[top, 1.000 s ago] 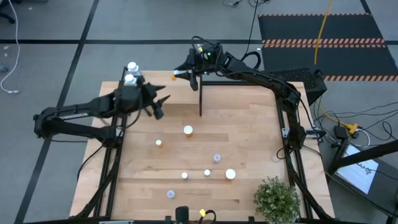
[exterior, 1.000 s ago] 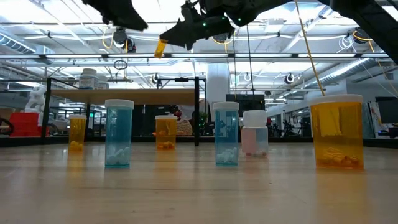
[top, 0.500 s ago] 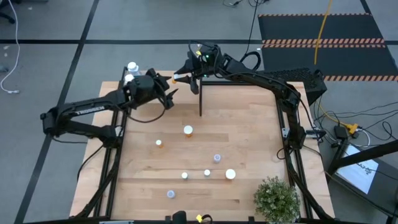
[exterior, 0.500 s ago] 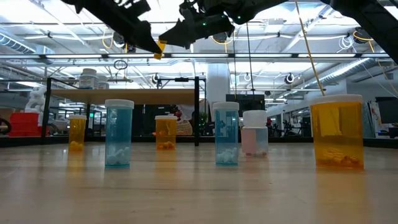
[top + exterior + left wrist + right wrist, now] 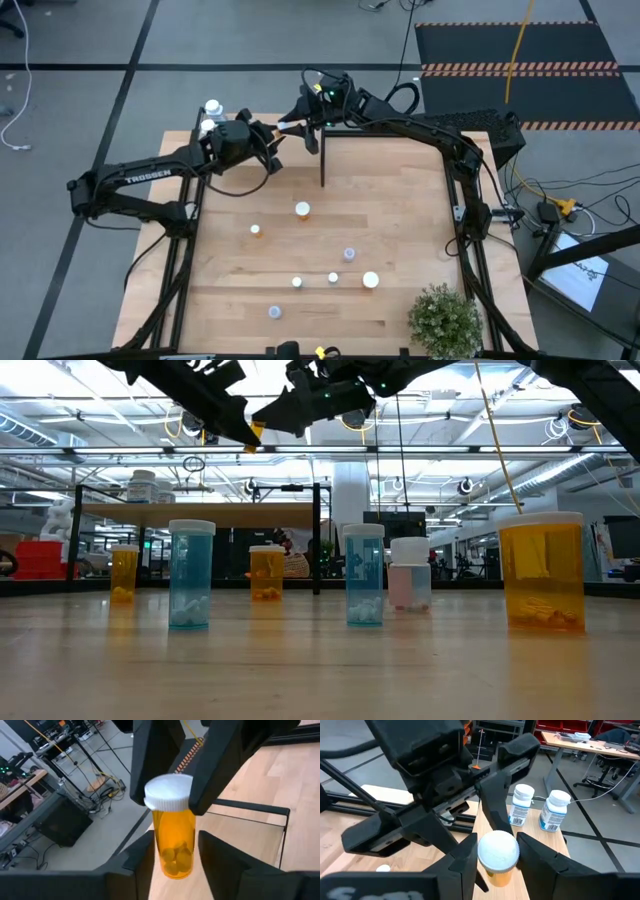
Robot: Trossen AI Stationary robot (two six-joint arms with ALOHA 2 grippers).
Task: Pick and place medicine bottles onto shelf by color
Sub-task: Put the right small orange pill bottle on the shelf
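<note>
Where lettering shows, the left arm [image 5: 150, 175] reads TROSSEN (white capitals).

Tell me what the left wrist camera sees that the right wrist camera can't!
Only the left wrist view shows the orange bottle from the side, so you can see the pills inside it. Only the right wrist view shows two white bottles with blue labels standing farther back. Both views show the orange bottle with its white cap, held up by the cap in the right gripper, with the left gripper right at the bottle too.
</note>
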